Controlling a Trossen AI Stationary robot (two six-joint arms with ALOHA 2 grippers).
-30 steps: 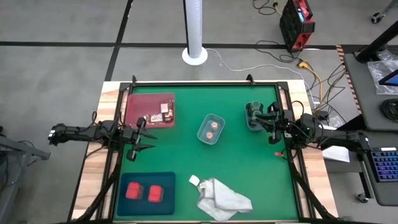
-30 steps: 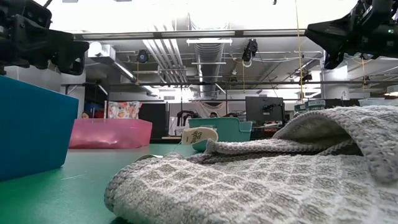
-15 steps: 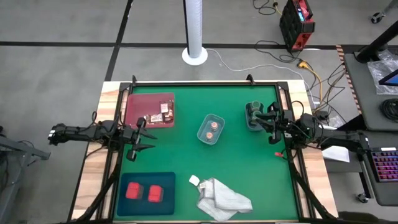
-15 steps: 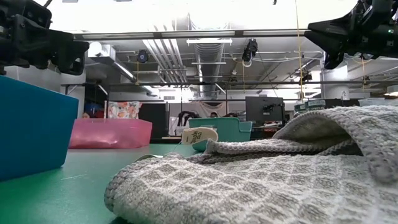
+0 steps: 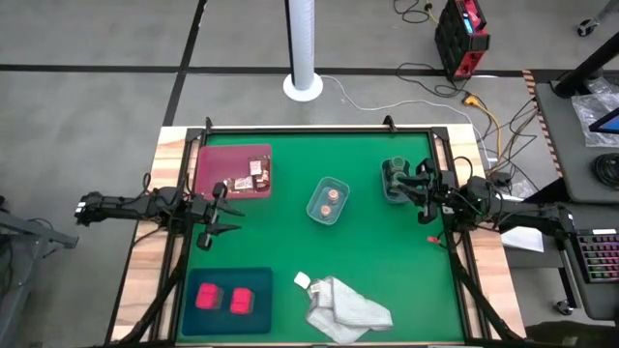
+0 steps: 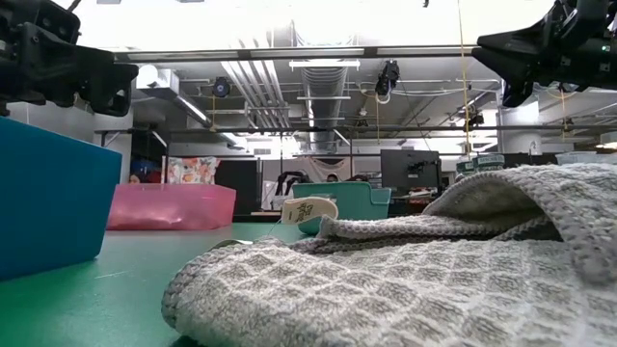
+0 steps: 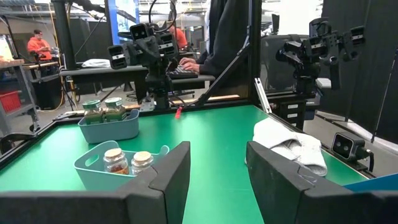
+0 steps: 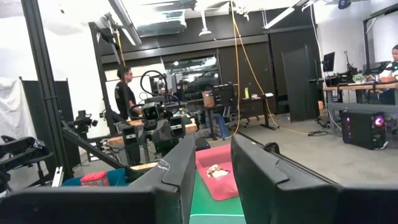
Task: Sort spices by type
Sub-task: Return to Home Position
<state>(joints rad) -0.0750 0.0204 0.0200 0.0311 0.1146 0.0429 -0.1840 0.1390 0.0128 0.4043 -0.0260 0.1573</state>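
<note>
High view shows the green table (image 5: 387, 271) with all eight spices lying in containers by type. At upper left of the frame, the pink tray (image 5: 208, 159) holds the two brown foil sachets (image 5: 254, 171) close together near its right edge. At frame centre, a pale teal tub (image 5: 314, 208) holds the two tan-topped jars (image 5: 329, 201) side by side. Right of centre, a bluish tub (image 5: 392, 198) holds the two dark green jars (image 5: 393, 172). At lower left, the dark blue tray (image 5: 261, 290) holds the two pink blocks (image 5: 207, 297) side by side, apart from each other. A white-grey cloth (image 5: 348, 307) lies crumpled at lower centre, touching no container. The left end effector (image 5: 230, 213) hangs over the left part of the table, below the pink tray in the frame; its fingers are spread with nothing between them, as the left wrist view confirms. The right end effector (image 5: 410, 189) sits at the right side of the table, just beside the bluish tub; its fingers are likewise apart and empty, per the right wrist view.
</note>
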